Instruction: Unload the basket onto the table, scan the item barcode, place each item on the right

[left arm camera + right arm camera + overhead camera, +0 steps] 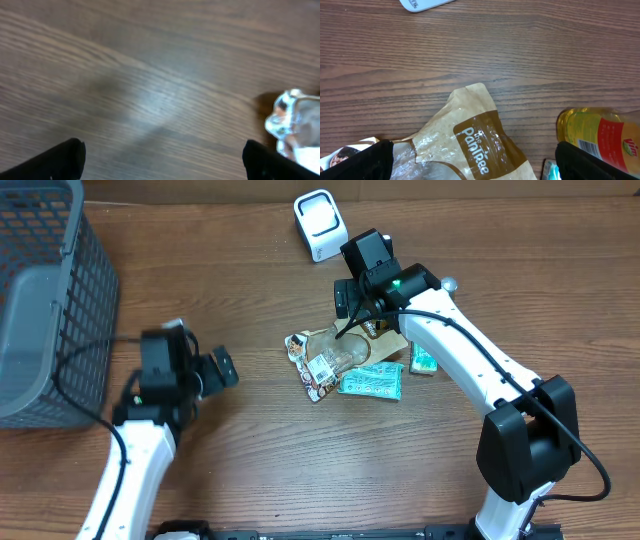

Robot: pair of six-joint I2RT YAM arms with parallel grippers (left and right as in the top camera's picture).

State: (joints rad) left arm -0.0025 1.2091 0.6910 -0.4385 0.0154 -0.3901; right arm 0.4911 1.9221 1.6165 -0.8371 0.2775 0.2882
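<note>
A pile of items lies mid-table: a brown-and-clear "The Pantree" bag (pixel 342 350) (pixel 480 140), a printed snack packet (pixel 308 366) with a barcode label, a teal packet (pixel 372 384) and a green packet (pixel 422 360). A yellow bottle (pixel 597 132) stands at the bag's right. The white scanner (pixel 318 225) (pixel 422 4) sits at the table's back. My right gripper (pixel 352 320) (pixel 480 170) hovers open just above the bag, its fingers straddling it and holding nothing. My left gripper (pixel 222 368) (pixel 165 165) is open over bare wood left of the pile, with crinkled clear plastic (pixel 292 120) at its right.
A grey mesh basket (pixel 40 310) stands at the far left edge. The wooden table (pixel 250 470) has bare wood between the left arm and the pile.
</note>
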